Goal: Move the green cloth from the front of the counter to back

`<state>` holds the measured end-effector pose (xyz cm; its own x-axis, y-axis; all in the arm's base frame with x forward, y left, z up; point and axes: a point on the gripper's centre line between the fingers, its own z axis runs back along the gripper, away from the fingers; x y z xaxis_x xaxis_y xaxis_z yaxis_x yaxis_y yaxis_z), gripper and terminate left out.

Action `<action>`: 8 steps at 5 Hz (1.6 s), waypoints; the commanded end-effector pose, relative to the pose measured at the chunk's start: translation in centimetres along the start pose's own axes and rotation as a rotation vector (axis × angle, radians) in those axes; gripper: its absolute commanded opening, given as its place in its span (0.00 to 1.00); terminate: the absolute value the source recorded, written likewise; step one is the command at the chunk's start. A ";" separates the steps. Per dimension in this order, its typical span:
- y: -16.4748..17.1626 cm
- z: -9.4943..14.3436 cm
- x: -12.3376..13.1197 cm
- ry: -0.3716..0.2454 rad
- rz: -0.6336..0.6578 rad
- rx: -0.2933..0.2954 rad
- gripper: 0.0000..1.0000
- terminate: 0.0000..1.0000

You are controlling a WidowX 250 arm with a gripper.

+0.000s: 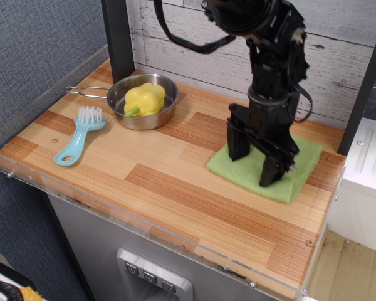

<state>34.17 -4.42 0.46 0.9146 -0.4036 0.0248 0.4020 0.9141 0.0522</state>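
Observation:
The green cloth (301,164) lies flat on the right side of the wood-striped counter (163,164), towards the back near the wall. My black gripper (255,158) stands straight down on the cloth. Its two fingers (237,139) are spread apart, with their tips pressed on the cloth's surface. Nothing is pinched between them. The arm hides the middle of the cloth.
A steel bowl (120,114) with a yellow pepper (144,98) stands at the back left. A light-blue brush (78,141) lies in front of it. A black post (119,37) rises behind the bowl. A clear acrylic rim (144,227) edges the counter's front.

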 end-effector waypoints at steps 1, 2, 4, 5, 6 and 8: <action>3.6 -1.5 0.7 -0.013 0.066 -0.024 1.00 0.00; 3.8 -0.9 1.6 -0.046 0.083 -0.030 1.00 0.00; 3.5 3.8 3.0 -0.099 0.130 0.005 1.00 0.00; 3.9 7.5 4.5 -0.144 0.131 0.016 1.00 0.00; 4.1 10.3 5.5 -0.168 0.128 0.029 1.00 0.00; 2.5 16.8 5.1 -0.242 0.094 0.050 1.00 0.00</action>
<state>39.14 -4.79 14.75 0.9286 -0.3152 0.1961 0.3072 0.9490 0.0704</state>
